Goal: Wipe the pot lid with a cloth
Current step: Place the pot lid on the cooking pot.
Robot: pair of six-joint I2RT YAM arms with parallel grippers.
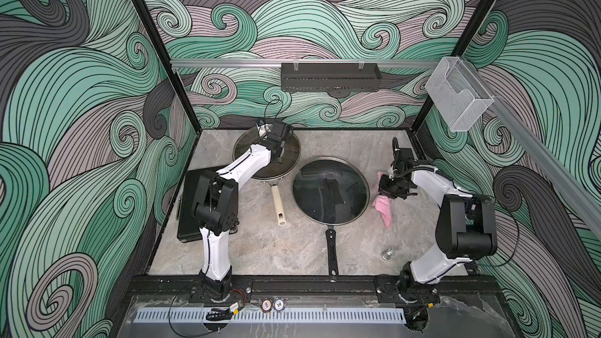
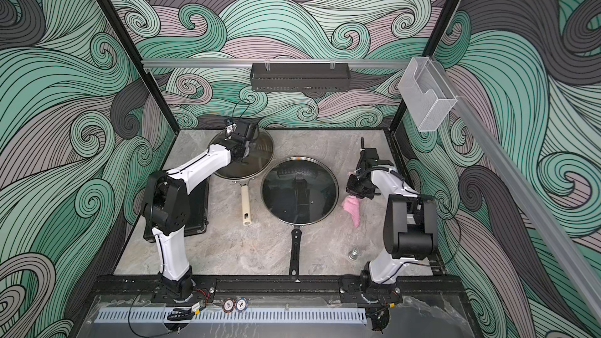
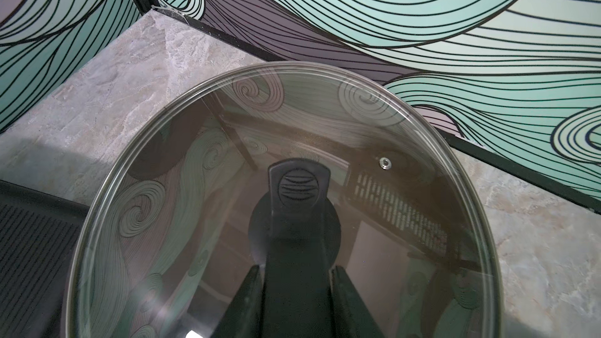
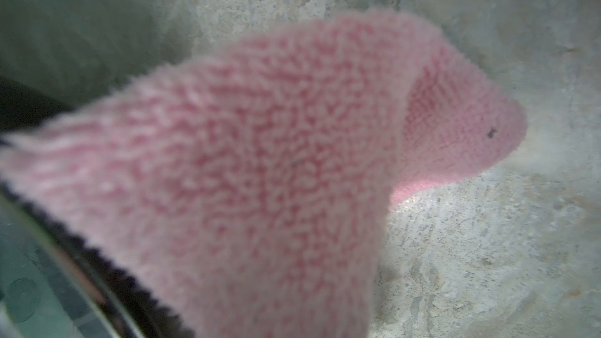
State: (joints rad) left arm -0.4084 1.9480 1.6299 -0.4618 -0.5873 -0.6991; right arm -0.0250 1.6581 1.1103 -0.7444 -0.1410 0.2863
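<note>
A glass pot lid (image 1: 248,149) (image 2: 218,144) rests on the cream-handled pan at the back left. My left gripper (image 1: 279,157) (image 2: 242,154) is shut on its black handle (image 3: 299,186). In the left wrist view the jaws of the left gripper (image 3: 297,268) press both sides of the handle, above the lid's glass (image 3: 162,222). The pink cloth (image 1: 383,208) (image 2: 354,211) hangs from my right gripper (image 1: 388,191) (image 2: 356,192), which is shut on it, and its lower end trails on the table. The cloth (image 4: 260,173) fills the right wrist view and hides the fingers.
A second glass lid (image 1: 312,203) covers a black-handled pan (image 1: 331,248) in the middle, just left of the cloth. The cream pan handle (image 1: 278,204) points forward. A black case (image 1: 188,209) lies at the left edge and a small metal weight (image 1: 388,253) at front right.
</note>
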